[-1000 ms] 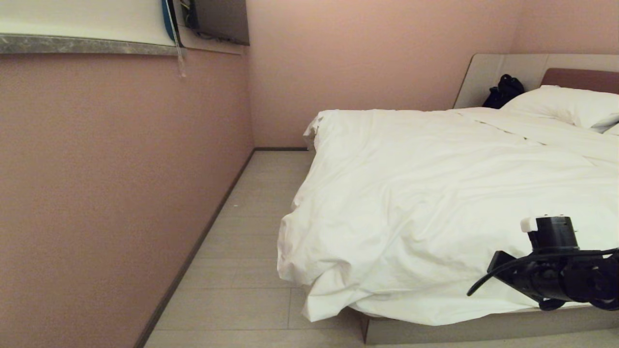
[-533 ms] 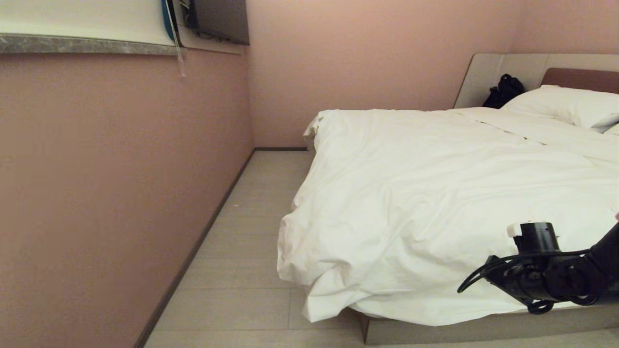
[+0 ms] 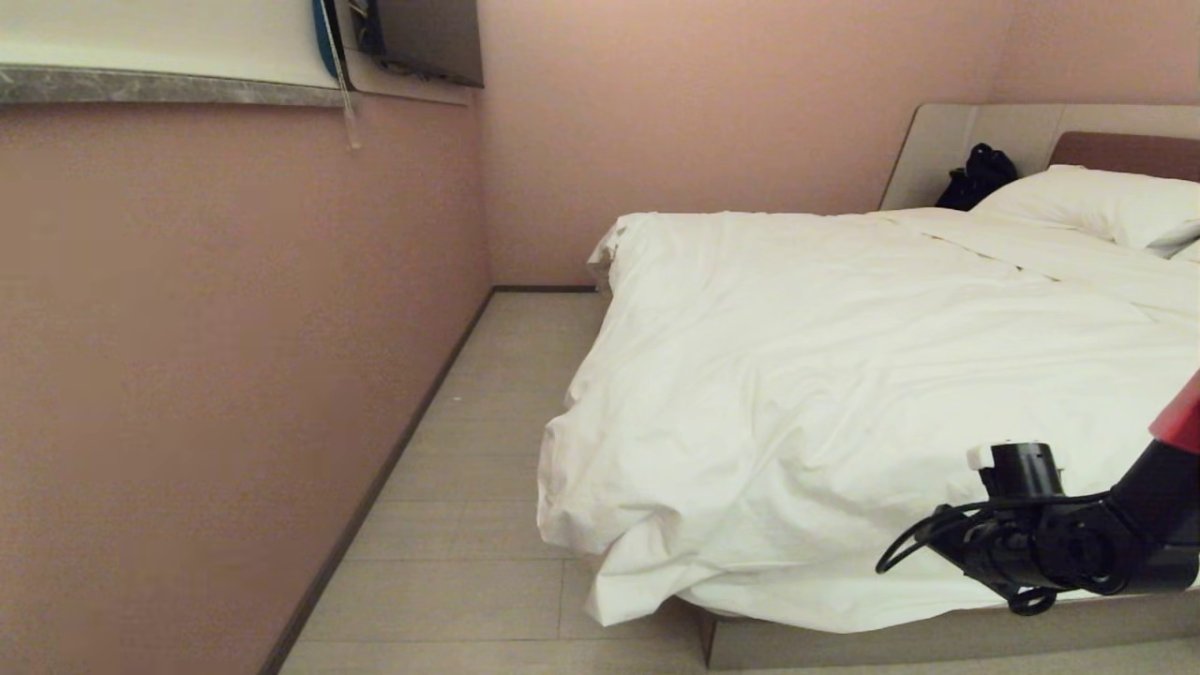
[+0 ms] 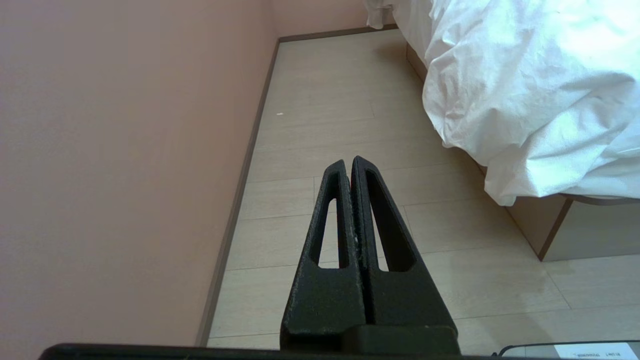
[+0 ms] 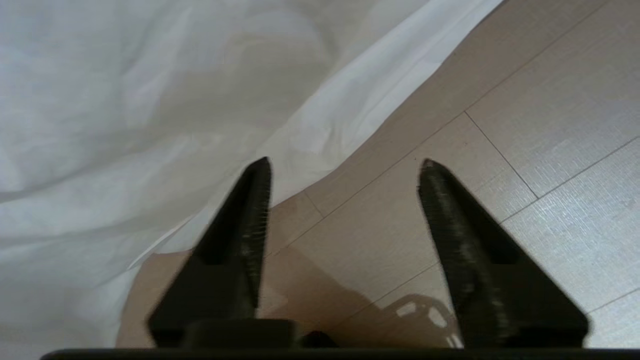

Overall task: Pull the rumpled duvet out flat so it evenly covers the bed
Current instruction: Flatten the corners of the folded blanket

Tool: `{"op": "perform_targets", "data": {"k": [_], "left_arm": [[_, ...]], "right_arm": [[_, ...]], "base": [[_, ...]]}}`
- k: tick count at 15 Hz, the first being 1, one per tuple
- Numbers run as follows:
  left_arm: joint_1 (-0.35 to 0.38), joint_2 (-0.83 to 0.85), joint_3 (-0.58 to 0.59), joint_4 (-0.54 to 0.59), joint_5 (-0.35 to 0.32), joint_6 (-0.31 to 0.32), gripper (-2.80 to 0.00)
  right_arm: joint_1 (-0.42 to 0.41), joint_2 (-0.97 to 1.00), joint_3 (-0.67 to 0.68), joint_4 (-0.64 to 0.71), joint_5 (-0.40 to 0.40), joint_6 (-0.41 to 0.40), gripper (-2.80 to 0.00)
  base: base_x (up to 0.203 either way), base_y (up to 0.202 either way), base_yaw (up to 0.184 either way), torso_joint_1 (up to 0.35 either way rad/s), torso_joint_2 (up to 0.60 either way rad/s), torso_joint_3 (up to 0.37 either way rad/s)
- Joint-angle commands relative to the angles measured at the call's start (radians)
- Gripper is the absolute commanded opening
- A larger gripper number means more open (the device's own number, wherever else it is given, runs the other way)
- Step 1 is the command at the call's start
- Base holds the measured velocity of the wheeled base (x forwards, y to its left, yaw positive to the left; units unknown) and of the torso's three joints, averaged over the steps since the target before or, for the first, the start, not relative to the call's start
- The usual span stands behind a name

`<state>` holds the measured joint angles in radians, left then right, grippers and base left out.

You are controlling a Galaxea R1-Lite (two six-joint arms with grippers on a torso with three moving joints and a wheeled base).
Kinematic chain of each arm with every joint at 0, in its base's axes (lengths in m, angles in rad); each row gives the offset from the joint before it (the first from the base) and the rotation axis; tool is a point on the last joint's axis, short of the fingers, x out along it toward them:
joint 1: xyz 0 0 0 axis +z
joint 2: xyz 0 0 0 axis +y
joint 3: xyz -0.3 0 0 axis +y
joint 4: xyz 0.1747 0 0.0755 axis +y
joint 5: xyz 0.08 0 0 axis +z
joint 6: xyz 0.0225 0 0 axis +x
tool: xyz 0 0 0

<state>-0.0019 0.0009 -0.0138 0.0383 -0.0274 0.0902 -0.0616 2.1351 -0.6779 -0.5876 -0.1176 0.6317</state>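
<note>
The duvet (image 3: 844, 394) is spread over the bed (image 3: 937, 642), bunched at the near corner. The right gripper (image 5: 345, 175) is held open beside its edge; the fold may be missed. The left gripper (image 4: 352, 167) is closed.

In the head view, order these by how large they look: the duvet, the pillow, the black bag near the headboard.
1. duvet, by far the largest.
2. pillow.
3. black bag, smallest; it stands farthest from the camera, so its true size is unsure.
</note>
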Motion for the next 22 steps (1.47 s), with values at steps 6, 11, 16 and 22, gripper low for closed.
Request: {"op": "perform_targets", "data": {"k": [6, 11, 16, 22], "left_arm": [[0.0, 0.001, 0.0, 0.0, 0.0, 0.0, -2.8], [0.0, 0.001, -0.001, 0.0, 0.0, 0.0, -2.8], [0.0, 0.001, -0.001, 0.0, 0.0, 0.0, -2.8], [0.0, 0.001, -0.001, 0.0, 0.0, 0.0, -2.8]], "right_arm": [[-0.023, 0.077, -0.014, -0.094, 0.024, -0.02, 0.0], [-0.017, 0.1, -0.057, -0.154, 0.156, -0.057, 0.0], [-0.011, 0.137, -0.102, -0.152, 0.173, -0.102, 0.0], [-0.011, 0.186, -0.164, -0.15, 0.171, -0.159, 0.0]], "base": [[0.0, 0.0, 0.0, 0.0, 0.0, 0.0], [0.0, 0.0, 0.0, 0.0, 0.0, 0.0], [0.0, 0.0, 0.0, 0.0, 0.0, 0.0], [0.0, 0.0, 0.0, 0.0, 0.0, 0.0]]}}
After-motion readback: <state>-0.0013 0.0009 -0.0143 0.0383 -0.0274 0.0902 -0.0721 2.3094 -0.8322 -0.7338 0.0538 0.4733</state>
